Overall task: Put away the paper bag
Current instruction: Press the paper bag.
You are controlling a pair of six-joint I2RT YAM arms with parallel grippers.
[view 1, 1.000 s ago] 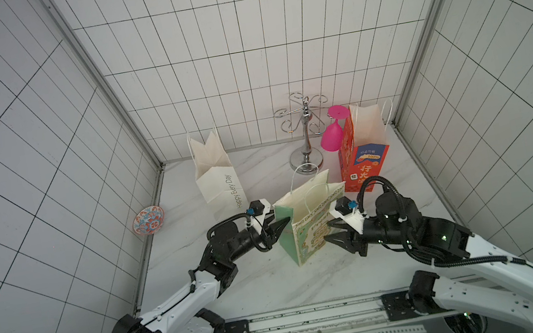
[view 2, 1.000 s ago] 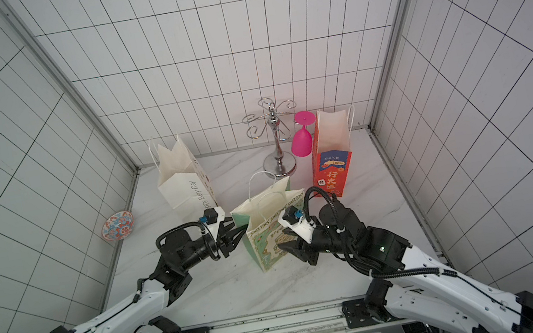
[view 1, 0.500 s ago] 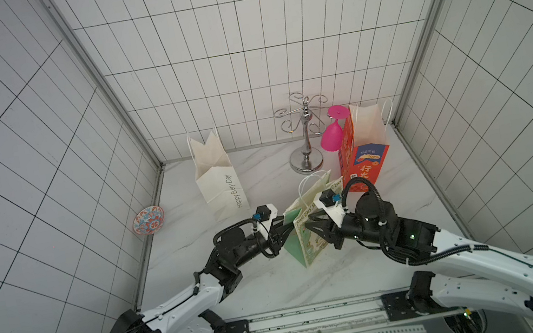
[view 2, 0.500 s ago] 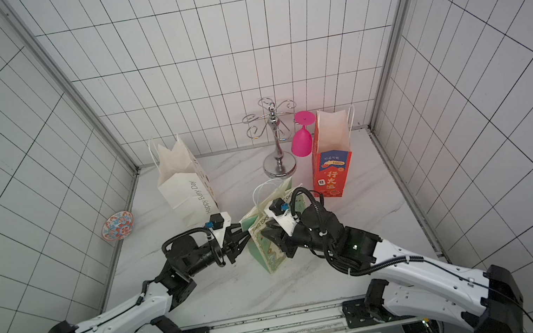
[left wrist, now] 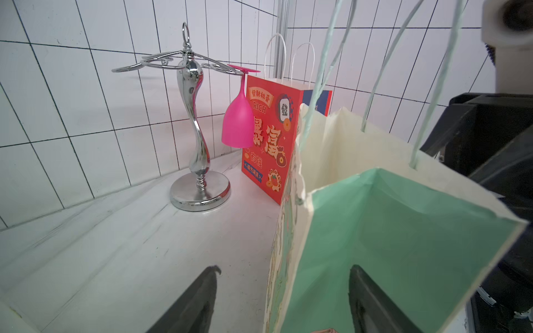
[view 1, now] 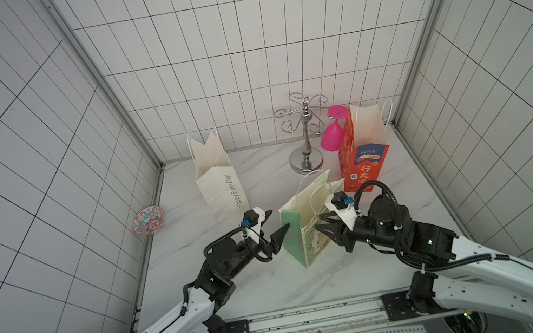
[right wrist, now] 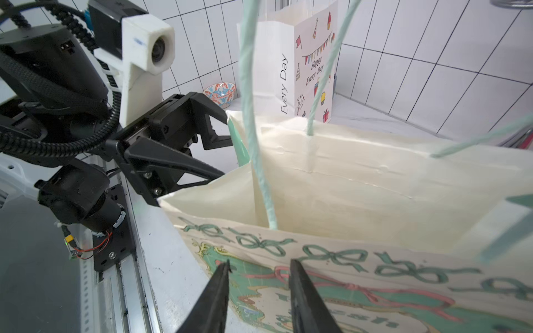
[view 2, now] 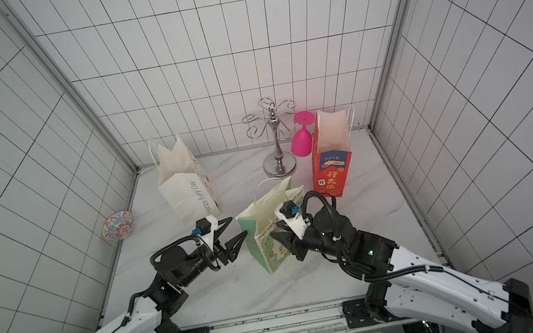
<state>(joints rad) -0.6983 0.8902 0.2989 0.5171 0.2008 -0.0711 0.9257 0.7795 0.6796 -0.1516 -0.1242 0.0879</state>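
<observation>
Since half a second ago the left gripper (view 1: 280, 218) has been opened wide and the right gripper (view 1: 318, 222) pulled back, so the green paper bag (view 1: 308, 241) is stood upright again on the counter (view 1: 278, 284) between them. Left jaws are spread at the bag's green side edge, unclamped; right jaws are held slightly apart at the printed face, nothing gripped. Flattening is judged in hand: next the side is to be pushed in and the bag collapsed, clear of the white bag (view 1: 219, 183) and red bag (view 1: 364, 165) behind.
</observation>
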